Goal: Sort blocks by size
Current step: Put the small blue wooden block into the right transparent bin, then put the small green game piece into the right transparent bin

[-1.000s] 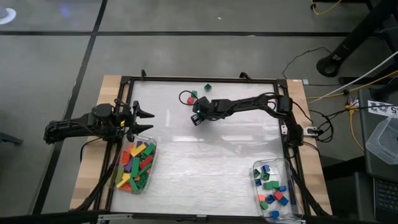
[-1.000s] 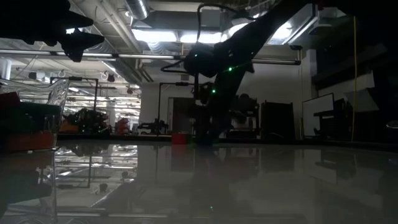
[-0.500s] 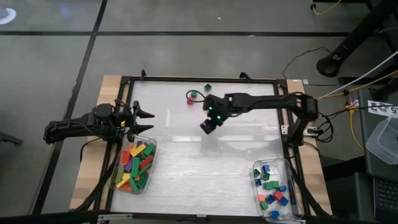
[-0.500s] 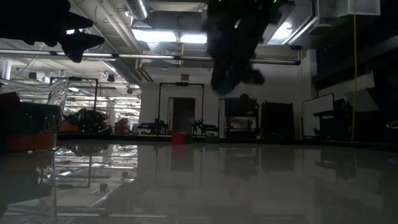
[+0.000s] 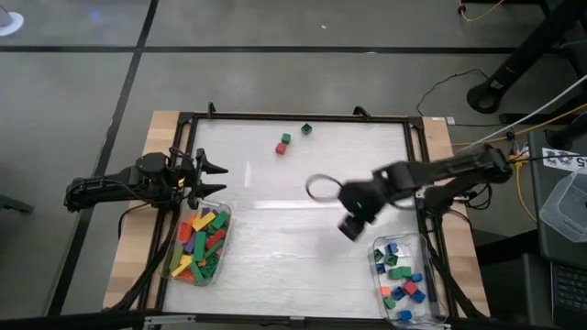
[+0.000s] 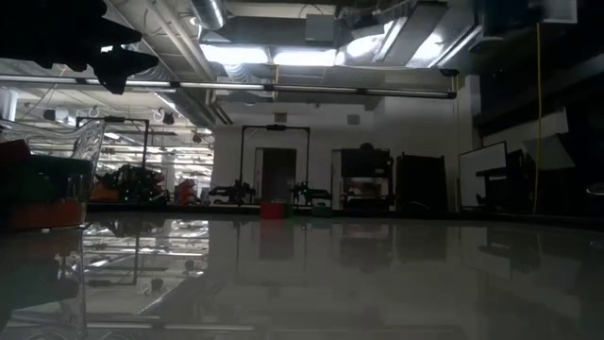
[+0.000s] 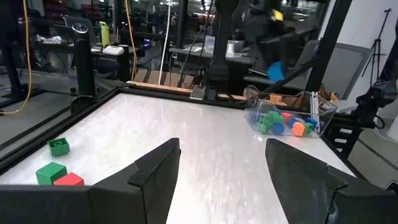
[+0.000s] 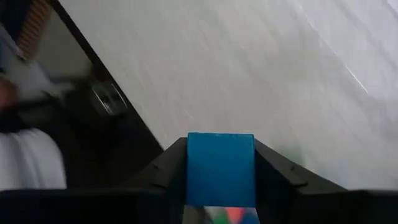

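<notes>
a white tabletop (image 5: pixel 275 229) inside a dark frame, with a dim workshop beyond it in the low view. a small blue block (image 8: pixel 220 168) sits clamped between the right gripper (image 5: pixel 351 226)'s two fingers, filling the gap between them; in the left wrist view it shows as a blue speck (image 7: pixel 276 72) held high above the far tub. the right gripper hangs in the air just beside the clear tub of short blocks (image 5: pixel 402 277) at the table's near right corner, and that tub lies a little further out and toward the near edge from it, so the drop looks close. three loose blocks, two green (image 5: pixel 305 129) and one red (image 5: pixel 281 148), lie well apart from it near the far edge. the left gripper (image 5: pixel 213 178) waits with fingers spread, above the tub of long blocks (image 5: pixel 199 244).
</notes>
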### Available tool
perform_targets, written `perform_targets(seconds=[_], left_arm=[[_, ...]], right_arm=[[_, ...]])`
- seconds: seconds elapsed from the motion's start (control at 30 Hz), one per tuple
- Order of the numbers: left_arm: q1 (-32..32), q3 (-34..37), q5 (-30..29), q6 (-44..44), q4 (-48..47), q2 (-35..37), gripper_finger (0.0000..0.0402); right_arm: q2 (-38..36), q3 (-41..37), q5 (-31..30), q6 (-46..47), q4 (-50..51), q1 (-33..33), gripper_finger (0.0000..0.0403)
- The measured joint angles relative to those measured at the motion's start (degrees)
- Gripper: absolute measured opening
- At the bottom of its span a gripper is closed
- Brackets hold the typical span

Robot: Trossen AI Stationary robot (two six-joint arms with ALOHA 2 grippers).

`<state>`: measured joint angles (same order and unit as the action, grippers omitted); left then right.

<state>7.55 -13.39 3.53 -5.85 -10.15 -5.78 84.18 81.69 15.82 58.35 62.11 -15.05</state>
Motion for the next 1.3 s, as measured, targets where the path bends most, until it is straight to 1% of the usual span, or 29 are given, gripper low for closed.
perform_targets(seconds=[0.17,0.27,0.43,0.6,0.77,0.87,1.0,1.07,1.13,1.2,1.3], left_arm=[[-0.01,0.00,0.00,-0.04,-0.01,0.00,0.0225],[-0.02,0.02,-0.07,-0.09,0.00,0.00,0.0225],[-0.01,0.02,-0.17,-0.16,-0.01,0.00,0.0225],[-0.01,0.02,-0.20,-1.22,-0.02,0.00,0.0225],[-0.01,0.02,-0.20,-1.22,-0.01,0.00,0.0225],[-0.02,0.02,-0.20,-1.22,-0.02,0.00,0.0225],[0.00,0.02,-0.20,-1.22,0.00,0.00,0.0225],[0.00,0.02,-0.21,-1.22,0.00,0.00,0.0225],[0.00,0.02,-0.20,-1.22,0.00,0.00,0.0225],[0.00,0.03,-0.22,-1.22,0.00,0.00,0.0225],[0.00,0.02,-0.59,-1.20,0.00,0.00,0.0225]], right_arm=[[-0.63,0.00,-0.19,10.59,10.94,-11.39,0.0145],[-0.63,0.00,-0.16,17.24,16.22,-17.14,0.0147],[-0.63,0.00,-0.18,26.27,17.58,-23.31,0.0148],[-0.56,0.00,-0.18,34.32,17.24,-26.35,0.0149],[-0.56,0.00,-0.11,37.75,17.28,-27.12,0.0155],[-0.56,0.00,-0.09,38.77,17.57,-26.97,0.0171],[-0.55,0.00,-1.45,39.11,18.53,-26.97,0.0205],[-0.54,0.00,-3.93,38.93,18.87,-26.97,0.0220],[-0.54,0.00,-9.09,38.87,18.90,-26.92,0.0228],[-0.54,0.00,-17.04,38.53,18.88,-26.58,0.0230],[-0.53,0.00,-27.79,34.95,18.65,-24.10,0.0231]])
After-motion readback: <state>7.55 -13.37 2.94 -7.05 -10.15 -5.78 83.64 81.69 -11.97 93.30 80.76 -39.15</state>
